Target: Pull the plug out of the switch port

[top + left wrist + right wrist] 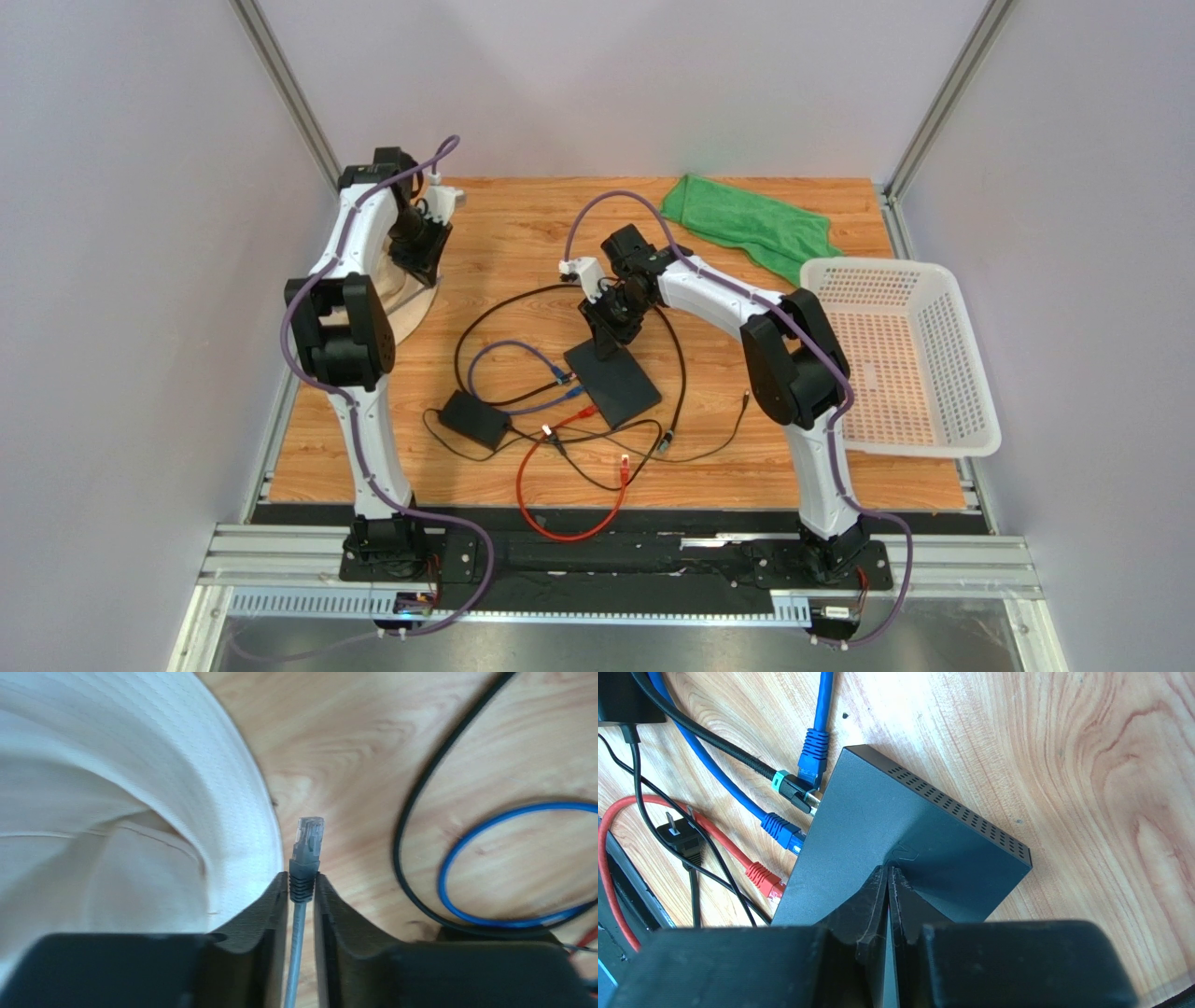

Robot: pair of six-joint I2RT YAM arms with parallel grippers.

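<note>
The switch (906, 847) is a flat black box on the wooden table, also visible in the top view (613, 381). My right gripper (888, 871) is shut with nothing between its fingers, its tips resting on the box's top. Blue plugs (781, 829), a black plug (793, 792) and a red plug (765, 878) meet the box's left edge; the switch port itself is hidden. My left gripper (302, 882) is far from the switch at the table's back left (421, 259). It is shut on the boot of a grey network plug (309, 840), whose clear end sticks out free.
A white brimmed hat (140, 777) lies directly left of the left gripper. A small black adapter brick (473, 417) and loops of black and blue cable (561, 483) lie mostly left of the switch, a red loop in front of it. A green cloth (744, 217) and a white basket (912, 357) are on the right.
</note>
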